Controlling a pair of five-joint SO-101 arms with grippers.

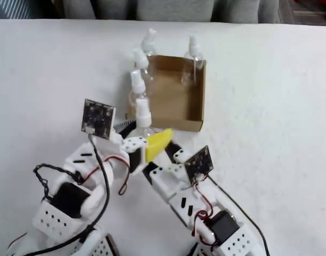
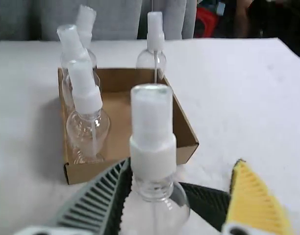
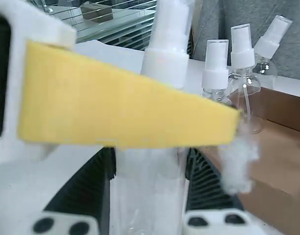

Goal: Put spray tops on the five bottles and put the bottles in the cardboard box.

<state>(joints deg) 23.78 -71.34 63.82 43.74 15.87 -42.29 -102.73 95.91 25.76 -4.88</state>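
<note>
A clear bottle (image 2: 151, 147) with a white spray top stands upright on the table, just outside the cardboard box's (image 1: 197, 101) near left corner. My right gripper (image 3: 147, 171) is shut on its body, a black ribbed finger on each side. My left gripper (image 2: 183, 166) straddles the same bottle and is open. Its grey finger (image 2: 98, 200) touches the bottle, and its yellow finger (image 2: 253, 200) stands apart on the other side. Three capped bottles (image 1: 137, 85) stand along the box's left wall. Another capped bottle (image 1: 194, 53) is in its far right corner.
Both arms' bodies and cables (image 1: 72, 197) crowd the near part of the white table (image 1: 269, 106). The box's near right part (image 2: 135, 122) holds nothing. Open table lies to the left and right of the box.
</note>
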